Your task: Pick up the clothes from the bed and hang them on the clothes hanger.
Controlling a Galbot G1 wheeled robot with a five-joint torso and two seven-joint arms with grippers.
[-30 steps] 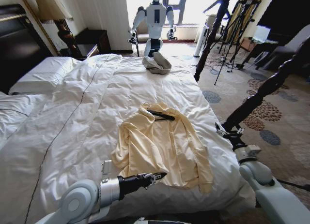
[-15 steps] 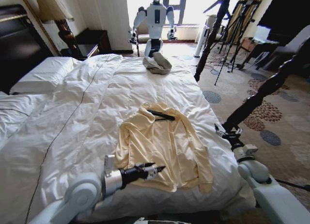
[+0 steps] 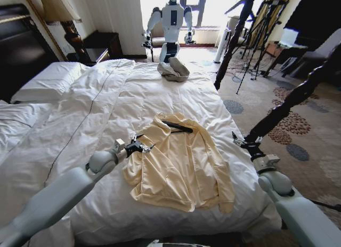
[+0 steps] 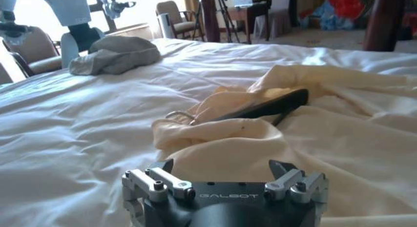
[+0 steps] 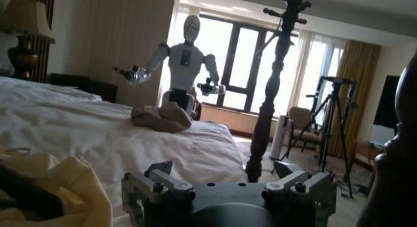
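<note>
- Both arms have smooth pale grey-white shells.
- The left gripper point(image 4: 225, 169) has a black body marked GALBOT, silver finger mounts and small screws.
- The right gripper point(image 5: 225, 174) looks alike.

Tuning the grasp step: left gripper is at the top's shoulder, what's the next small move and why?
Probably ease the left gripper down onto the clothes and close: its fingers are open, just short of the bunched shoulder fabric. The clothes hanger lies at the collar; right gripper waits at the bed edge.

I see a pale cream-yellow top point(image 3: 178, 164) on the white quilted duvet point(image 3: 80, 124), with a black hanger point(image 3: 177, 127) across its collar. A grey-beige bundle point(image 3: 172, 70) sits farther off. My grippers are silver and black. The carpet point(image 3: 298, 129) is beige with dark blue-grey floral patches.
</note>
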